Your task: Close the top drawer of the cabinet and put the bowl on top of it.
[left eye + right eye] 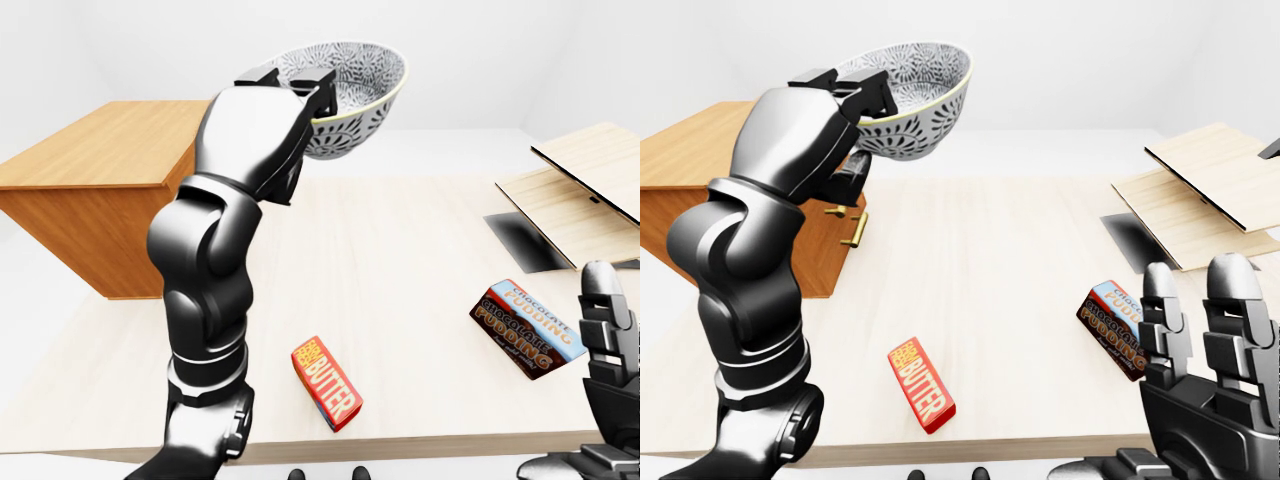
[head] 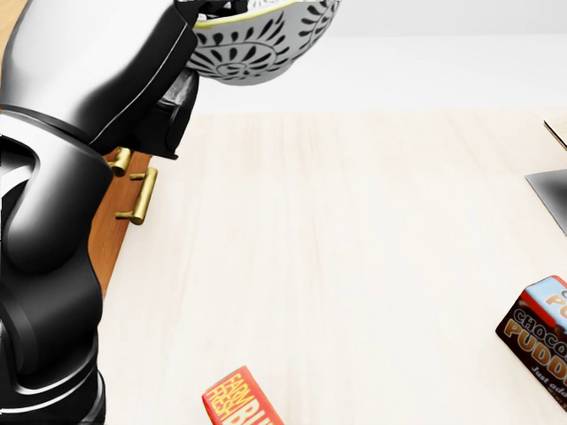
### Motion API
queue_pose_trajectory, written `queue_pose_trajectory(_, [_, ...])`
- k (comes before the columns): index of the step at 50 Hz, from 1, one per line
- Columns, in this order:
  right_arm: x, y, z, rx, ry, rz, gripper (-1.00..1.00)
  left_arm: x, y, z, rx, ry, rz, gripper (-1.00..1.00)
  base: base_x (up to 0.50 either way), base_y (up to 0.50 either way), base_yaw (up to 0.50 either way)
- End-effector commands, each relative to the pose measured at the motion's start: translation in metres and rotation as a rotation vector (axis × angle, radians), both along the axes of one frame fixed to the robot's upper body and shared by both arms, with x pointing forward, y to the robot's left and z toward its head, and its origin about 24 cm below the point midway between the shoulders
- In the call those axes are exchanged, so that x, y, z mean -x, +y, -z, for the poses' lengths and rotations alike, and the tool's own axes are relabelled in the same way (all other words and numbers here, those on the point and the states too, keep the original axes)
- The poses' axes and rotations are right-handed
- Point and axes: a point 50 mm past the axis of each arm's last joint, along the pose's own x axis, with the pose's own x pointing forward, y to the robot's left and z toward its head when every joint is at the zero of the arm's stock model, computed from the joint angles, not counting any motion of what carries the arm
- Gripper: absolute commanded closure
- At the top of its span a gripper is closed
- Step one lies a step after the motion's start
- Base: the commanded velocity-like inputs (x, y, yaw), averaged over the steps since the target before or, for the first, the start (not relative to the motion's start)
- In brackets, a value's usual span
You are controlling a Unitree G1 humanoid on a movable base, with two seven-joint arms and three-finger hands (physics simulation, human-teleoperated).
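Observation:
My left hand (image 1: pixel 292 92) is shut on the rim of the grey patterned bowl (image 1: pixel 355 95), holding it high in the air and slightly tilted. In the right-eye view the bowl (image 1: pixel 920 100) hangs mostly to the right of the wooden cabinet (image 1: pixel 95 190), well clear of its top (image 1: pixel 690 150). My left arm hides the upper drawer fronts; only the lowest brass handle (image 2: pixel 142 197) and part of the one above it show. At the bottom right, my right hand (image 1: pixel 1200 320) stands open and empty, fingers upright.
On the pale table (image 1: pixel 400 250) lie a red butter box (image 1: pixel 327 385) and a chocolate pudding box (image 1: pixel 525 325). Light wooden boards (image 1: pixel 585 185) over a dark flat sheet (image 1: pixel 520 240) sit at the right. The table's near edge runs along the bottom.

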Motion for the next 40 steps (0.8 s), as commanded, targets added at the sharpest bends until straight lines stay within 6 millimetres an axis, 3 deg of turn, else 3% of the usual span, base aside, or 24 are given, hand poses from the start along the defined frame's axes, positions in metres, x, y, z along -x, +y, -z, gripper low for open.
queue_pose_trajectory(1, [0.000,0.002,0.001,0.002,0.013,-0.010,-1.00,-0.007,0.023,-0.025,0.021,-0.075,-0.026,1.00,0.00,0.00,0.00])
queue_pose_trajectory(16, [0.000,0.002,0.002,0.027,0.021,-0.019,-1.00,-0.015,0.051,-0.048,0.040,-0.130,-0.057,1.00,0.00,0.00,0.00])
queue_pose_trajectory(40, [-0.003,0.004,0.000,0.056,0.018,-0.027,-1.00,-0.036,0.103,-0.053,0.121,-0.115,-0.169,1.00,0.00,0.00,0.00])
